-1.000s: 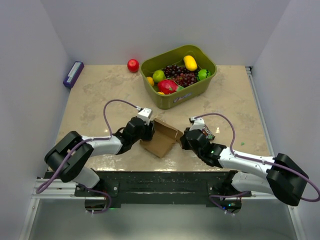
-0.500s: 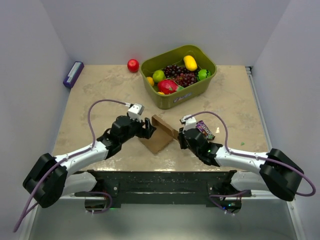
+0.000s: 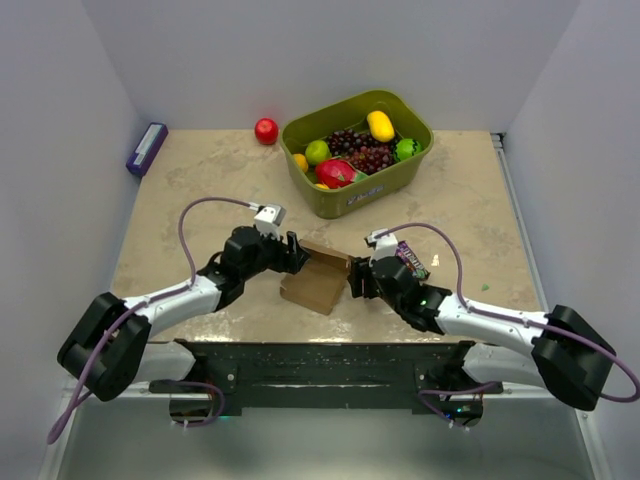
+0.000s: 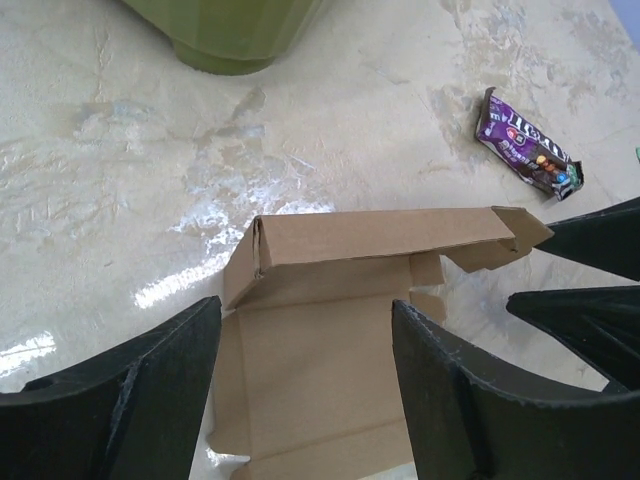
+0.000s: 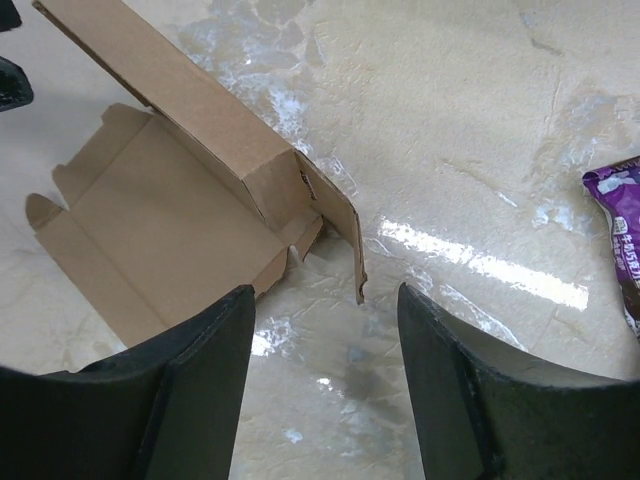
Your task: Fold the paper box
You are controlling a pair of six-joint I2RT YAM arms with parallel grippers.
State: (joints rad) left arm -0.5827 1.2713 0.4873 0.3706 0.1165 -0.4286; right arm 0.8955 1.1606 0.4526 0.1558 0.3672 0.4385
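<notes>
paper box (image 3: 315,283) sits on the counter (image 3: 200,180) between the two tools, half formed: one long wall up, the rest flat. Left tool (image 4: 305,320) spread wide, flat panel between its fingers, no grip. Right tool (image 5: 325,300) also wide (end flap just ahead of its gap), not touching. Candy bar (image 5: 620,250) near the right tool's side

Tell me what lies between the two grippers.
The paper box, one wall raised, lies between the left gripper and right gripper; the top view shows it.
</notes>
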